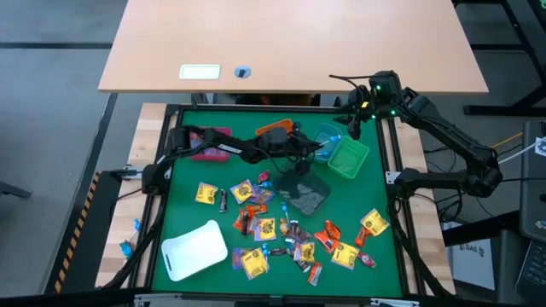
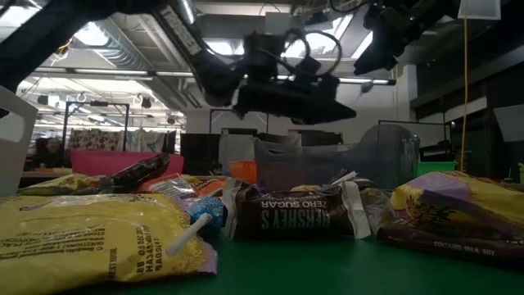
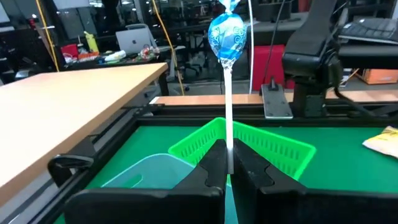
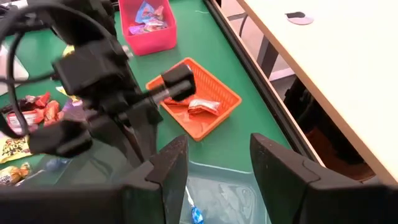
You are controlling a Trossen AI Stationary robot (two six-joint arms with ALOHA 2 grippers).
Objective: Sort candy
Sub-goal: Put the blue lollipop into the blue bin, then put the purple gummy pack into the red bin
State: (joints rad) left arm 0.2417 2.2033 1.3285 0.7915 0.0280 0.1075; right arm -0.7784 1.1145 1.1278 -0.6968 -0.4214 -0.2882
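My left gripper reaches across the mat to the far right bins and is shut on a blue-wrapped lollipop. Ahead of it stand a green bin and a light-blue bin. My right gripper hangs open above the light-blue bin, at the far right corner, with nothing between its fingers. Another blue lollipop lies in that bin. The candy, several yellow, orange-red, purple and brown packets, lies scattered on the green mat's near half. My left gripper pinches the lollipop's white stick between its two fingers, low on the stick. The fingers come level from the table's left and lie across the stick. The lollipop stands upright, its blue head above the fingers, lifted clear of the bins.
An orange bin with packets and a pink bin with candy stand along the far edge. A grey bin sits mid-mat and a white tray at the near left. A wooden table lies beyond the mat.
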